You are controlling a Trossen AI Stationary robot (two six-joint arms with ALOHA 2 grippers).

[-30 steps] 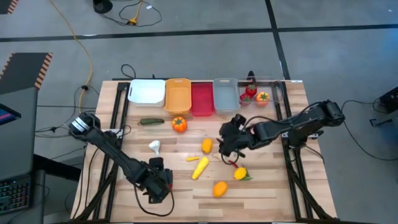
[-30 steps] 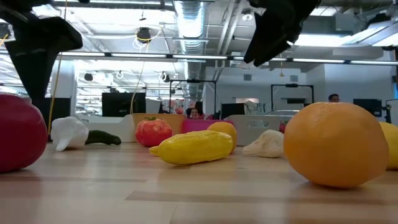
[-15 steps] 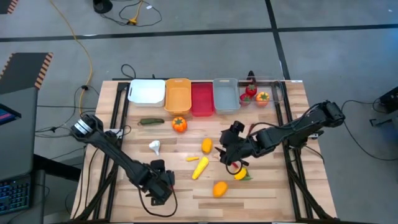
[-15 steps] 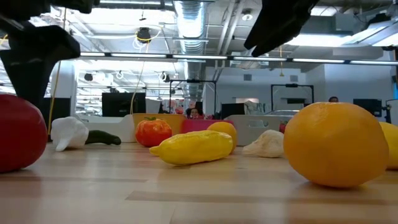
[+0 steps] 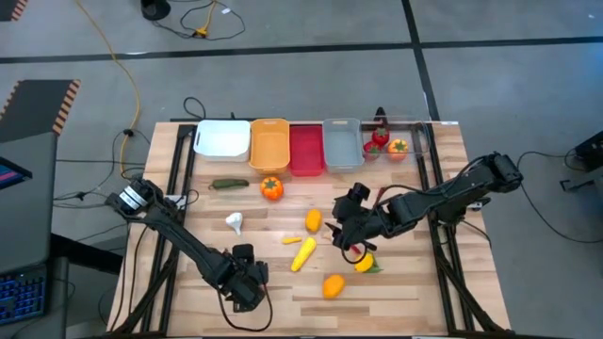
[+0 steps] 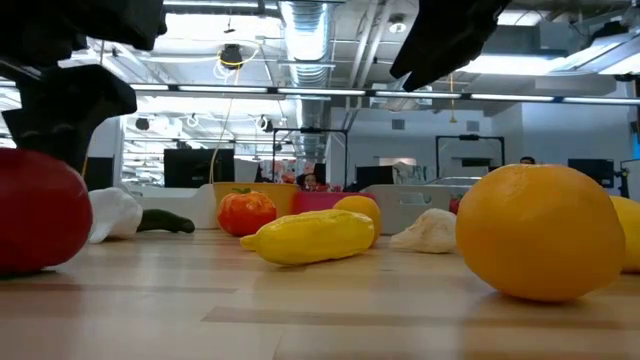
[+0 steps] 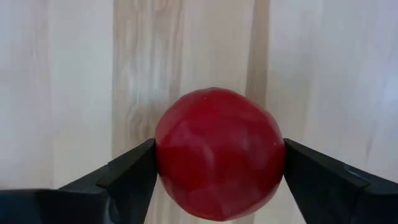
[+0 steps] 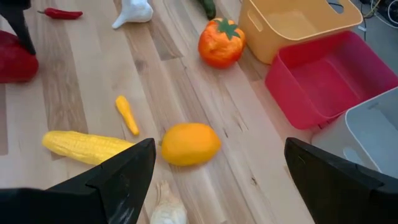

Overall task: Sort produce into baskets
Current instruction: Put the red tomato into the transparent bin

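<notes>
My left arm stretches along the counter's near left side, wrist bent down, and my left end effector (image 5: 247, 287) has its two fingers (image 7: 127, 177) pressed against either side of something round. My right arm reaches in from the right, right end effector (image 5: 347, 229) spread wide, gripping nothing.

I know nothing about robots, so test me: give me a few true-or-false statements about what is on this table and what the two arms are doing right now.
1. The left gripper has a red tomato between its fingers. True; the fingers sit against both its sides.
2. The red bin is full of produce. False; it looks empty.
3. The right gripper is open, with nothing between its fingers. True.
4. The yellow corn lies in the orange bin. False; it lies on the table.
5. The clear bin already holds some produce. True; red and orange pieces show in it.
</notes>
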